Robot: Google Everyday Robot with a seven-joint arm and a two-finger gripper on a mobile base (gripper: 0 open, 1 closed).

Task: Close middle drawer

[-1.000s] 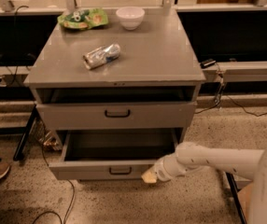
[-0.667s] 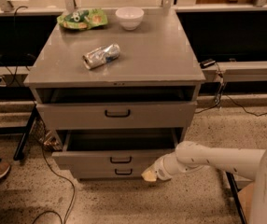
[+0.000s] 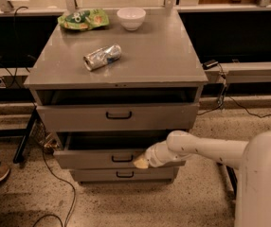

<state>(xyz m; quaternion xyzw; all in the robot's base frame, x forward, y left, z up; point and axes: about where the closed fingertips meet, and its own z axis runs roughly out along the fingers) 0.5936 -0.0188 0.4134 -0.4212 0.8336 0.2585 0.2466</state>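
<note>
The middle drawer (image 3: 93,159) is a shallow grey front with a small black bar handle (image 3: 121,158), second of three fronts on the grey cabinet. It stands partly open, with a dark gap above it. My gripper (image 3: 140,162) is at the end of the white arm reaching in from the right. Its yellowish tip rests against the drawer front just right of the handle. The taller top drawer (image 3: 118,116) also stands slightly out. The bottom drawer (image 3: 124,175) is shut.
On the cabinet top (image 3: 159,56) lie a crushed can (image 3: 102,56), a green snack bag (image 3: 83,19) and a white bowl (image 3: 131,18). Cables (image 3: 50,174) trail on the floor at left. A shoe (image 3: 0,171) shows at far left. My white base (image 3: 261,183) fills the lower right.
The middle drawer has slid back into the cabinet, from well open to partly open. My gripper has followed its front inward and to the left.
</note>
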